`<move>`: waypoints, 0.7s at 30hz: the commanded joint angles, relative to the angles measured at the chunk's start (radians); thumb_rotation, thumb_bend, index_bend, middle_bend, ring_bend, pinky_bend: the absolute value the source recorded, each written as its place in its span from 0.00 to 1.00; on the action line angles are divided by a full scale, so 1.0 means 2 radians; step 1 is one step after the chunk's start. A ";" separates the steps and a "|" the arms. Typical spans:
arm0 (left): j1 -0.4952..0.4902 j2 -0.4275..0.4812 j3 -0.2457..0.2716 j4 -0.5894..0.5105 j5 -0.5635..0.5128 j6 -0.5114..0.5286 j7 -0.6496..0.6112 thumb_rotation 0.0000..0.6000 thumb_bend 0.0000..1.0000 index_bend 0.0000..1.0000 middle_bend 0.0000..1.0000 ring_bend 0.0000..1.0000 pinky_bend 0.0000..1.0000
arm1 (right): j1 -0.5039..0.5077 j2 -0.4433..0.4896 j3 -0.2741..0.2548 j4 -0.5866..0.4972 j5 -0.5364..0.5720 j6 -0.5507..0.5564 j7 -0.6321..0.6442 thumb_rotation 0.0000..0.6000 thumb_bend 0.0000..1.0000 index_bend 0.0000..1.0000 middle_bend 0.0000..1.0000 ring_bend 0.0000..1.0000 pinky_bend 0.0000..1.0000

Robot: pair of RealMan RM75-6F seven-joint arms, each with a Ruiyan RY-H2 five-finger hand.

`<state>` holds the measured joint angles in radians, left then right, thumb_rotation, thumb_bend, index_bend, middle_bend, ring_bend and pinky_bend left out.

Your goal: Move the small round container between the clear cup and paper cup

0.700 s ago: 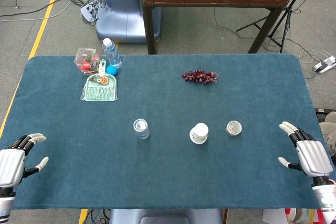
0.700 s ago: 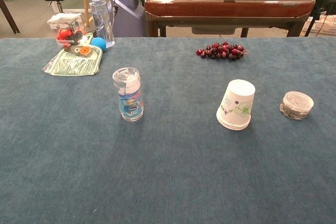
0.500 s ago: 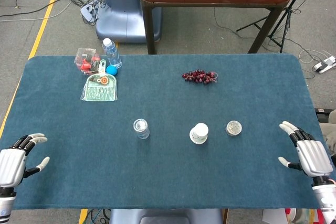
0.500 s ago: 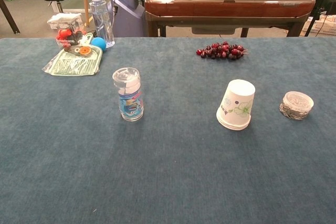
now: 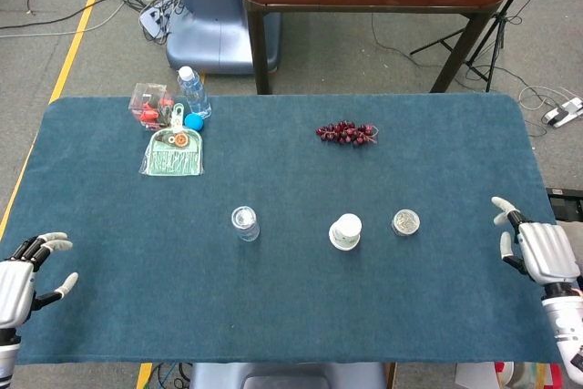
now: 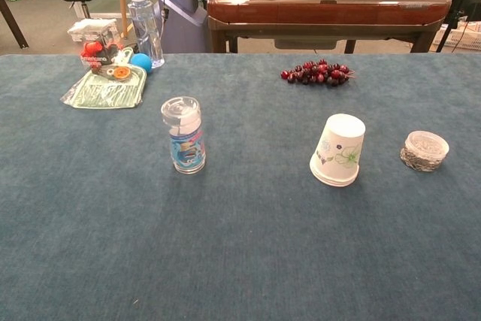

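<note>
blue table (image 5: 291, 307) | small round container (image 6: 424, 150): clear, lidded, silvery contents

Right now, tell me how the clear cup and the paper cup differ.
The clear cup is see-through with a lid and a blue printed band; the paper cup is opaque white with a green leaf print. The clear cup stands mouth up, while the paper cup stands upside down, wide rim on the table. The clear cup looks narrower than the paper cup. Both stand untouched.
</note>
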<state>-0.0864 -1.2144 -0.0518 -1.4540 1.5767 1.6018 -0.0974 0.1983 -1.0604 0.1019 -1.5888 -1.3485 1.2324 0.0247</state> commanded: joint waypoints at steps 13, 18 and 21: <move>0.002 0.008 0.000 -0.015 -0.007 -0.007 0.008 1.00 0.24 0.39 0.32 0.29 0.55 | 0.107 -0.016 0.030 0.002 0.152 -0.163 -0.105 1.00 1.00 0.27 0.99 1.00 1.00; 0.002 0.010 0.000 -0.018 -0.012 -0.011 0.007 1.00 0.24 0.40 0.32 0.30 0.55 | 0.139 -0.038 0.029 0.015 0.186 -0.195 -0.135 1.00 0.99 0.27 0.99 1.00 1.00; 0.002 0.012 0.000 -0.021 -0.012 -0.011 0.009 1.00 0.24 0.40 0.32 0.30 0.55 | 0.154 -0.051 0.026 0.019 0.201 -0.203 -0.154 1.00 0.99 0.27 0.99 1.00 1.00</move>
<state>-0.0825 -1.1918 -0.0515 -1.4957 1.5533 1.5790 -0.0809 0.4932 -1.1485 0.1569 -1.5579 -0.9587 0.8367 -0.2676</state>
